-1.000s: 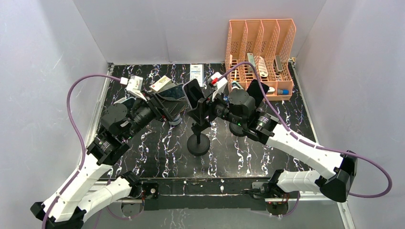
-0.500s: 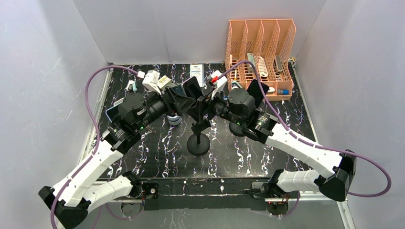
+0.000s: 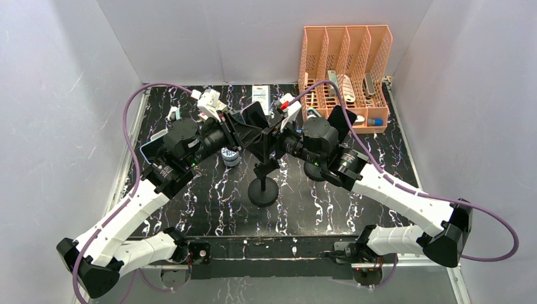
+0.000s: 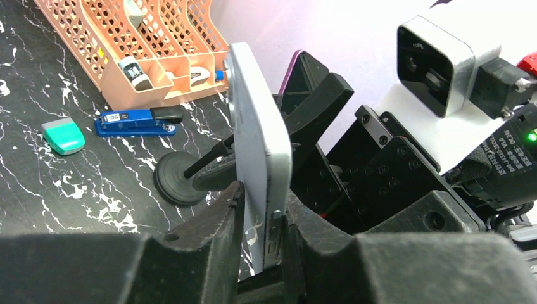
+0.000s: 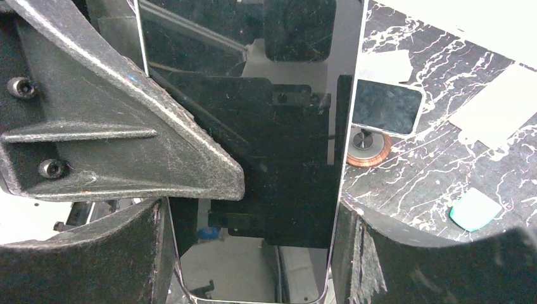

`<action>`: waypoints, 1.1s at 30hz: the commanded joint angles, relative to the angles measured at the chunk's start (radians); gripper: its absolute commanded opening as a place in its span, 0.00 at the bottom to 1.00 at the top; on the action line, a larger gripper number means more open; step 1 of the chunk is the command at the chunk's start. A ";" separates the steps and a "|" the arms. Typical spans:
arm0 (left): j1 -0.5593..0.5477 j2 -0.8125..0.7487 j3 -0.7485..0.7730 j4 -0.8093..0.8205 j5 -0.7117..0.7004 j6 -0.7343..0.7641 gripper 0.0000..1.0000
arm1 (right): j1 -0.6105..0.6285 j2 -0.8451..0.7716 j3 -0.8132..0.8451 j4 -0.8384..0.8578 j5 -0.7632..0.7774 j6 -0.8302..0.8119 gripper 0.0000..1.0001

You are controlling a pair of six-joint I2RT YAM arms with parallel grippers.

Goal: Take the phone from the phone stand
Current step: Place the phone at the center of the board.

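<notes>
Three things, stapler (image 4: 136, 120), eraser (image 4: 63, 136) and organizer (image 4: 107, 38), lie beyond the gripped phone (image 4: 256, 126).

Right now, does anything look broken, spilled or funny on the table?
Nothing looks broken or spilled. The one odd sight is that both grippers hold the same phone off its stand. The left gripper pinches its front and back, while the right gripper straddles its width.
</notes>
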 commanded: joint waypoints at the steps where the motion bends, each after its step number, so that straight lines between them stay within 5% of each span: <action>1: 0.005 -0.009 0.023 0.038 0.016 0.007 0.19 | -0.002 -0.010 0.036 0.116 -0.006 0.010 0.01; 6: 0.004 -0.014 0.015 0.039 0.013 0.016 0.00 | -0.003 -0.017 0.029 0.111 -0.017 0.011 0.03; 11: 0.005 -0.025 0.006 0.038 -0.015 0.018 0.00 | -0.002 -0.013 0.051 0.067 -0.074 0.012 0.53; 18: 0.005 -0.055 0.015 -0.008 -0.113 0.037 0.00 | -0.002 -0.023 0.088 -0.010 -0.121 0.010 0.98; 33: 0.005 -0.164 0.110 -0.319 -0.322 0.190 0.00 | -0.003 -0.187 0.076 -0.132 -0.074 -0.022 0.99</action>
